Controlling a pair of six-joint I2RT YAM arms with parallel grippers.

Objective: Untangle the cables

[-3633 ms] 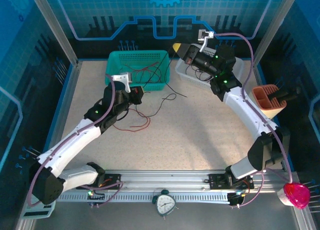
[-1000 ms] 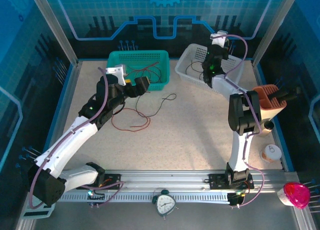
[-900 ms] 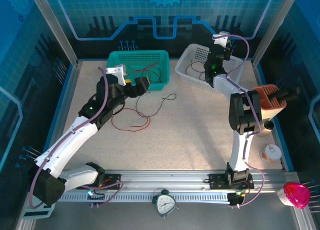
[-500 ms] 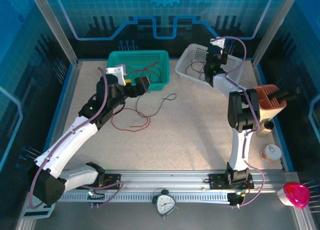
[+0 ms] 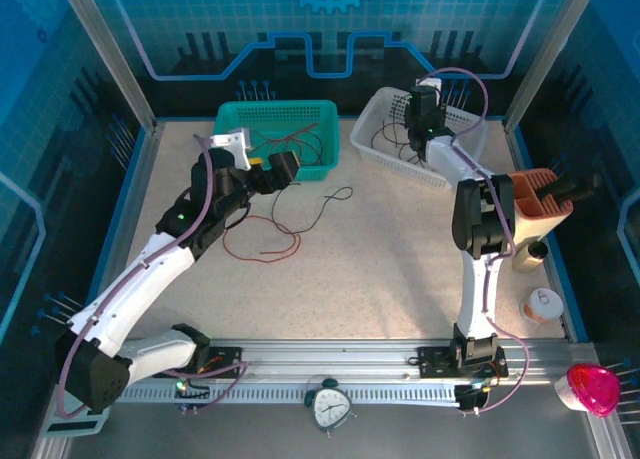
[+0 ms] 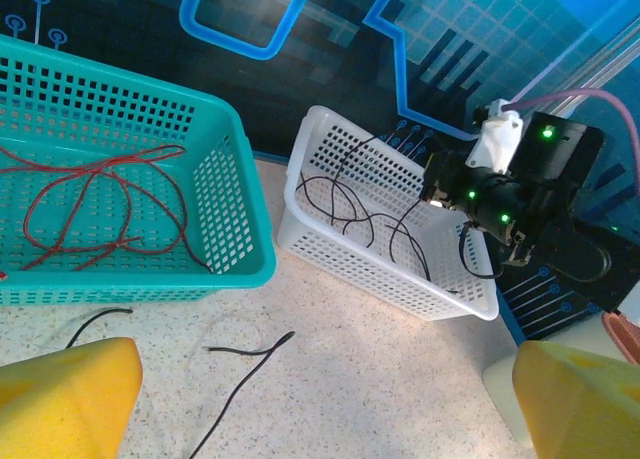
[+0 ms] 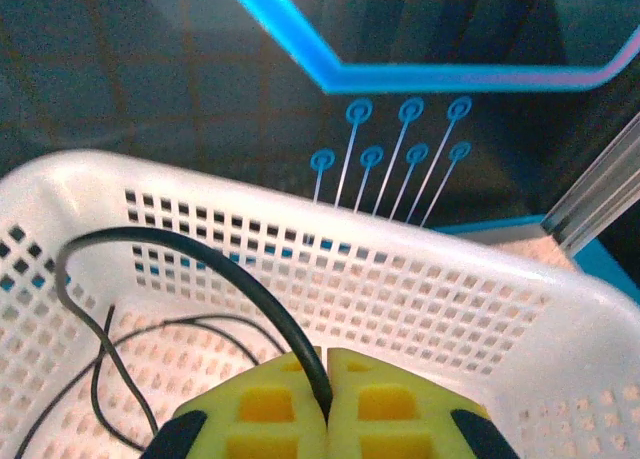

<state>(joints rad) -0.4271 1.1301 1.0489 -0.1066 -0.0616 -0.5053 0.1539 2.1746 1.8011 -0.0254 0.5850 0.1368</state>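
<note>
We see the right end effector [image 7: 327, 384] poised over the white perforated plastic basket [image 7: 400, 279] at the far right of the table [image 5: 400, 269]. Its 2 yellow pads [image 7: 265, 404] are pressed together on 1 thin black cable [image 7: 160, 234]. That cable arcs up from the pads and drops back into the basket. We judge it is being delivered there, since other black strands [image 6: 350, 204] already lie coiled inside. The teal perforated plastic basket [image 6: 225, 199] at the far left holds several dark red cables [image 6: 90, 204], so we read the layout as sorting by colour, 1 basket per colour. The left end effector [image 6: 320, 419] hovers by the teal basket's near wall with its pads spread wide and nothing between them, apparently held clear of the strands left on the table. Those are 1 red loop [image 5: 262, 249] near the left arm and 1 black strand [image 5: 325, 207] just to its right; whether the 2 cross we cannot tell. We judge the next step to be release of the held cable into the white basket, then retrieval of the loose pair.
</note>
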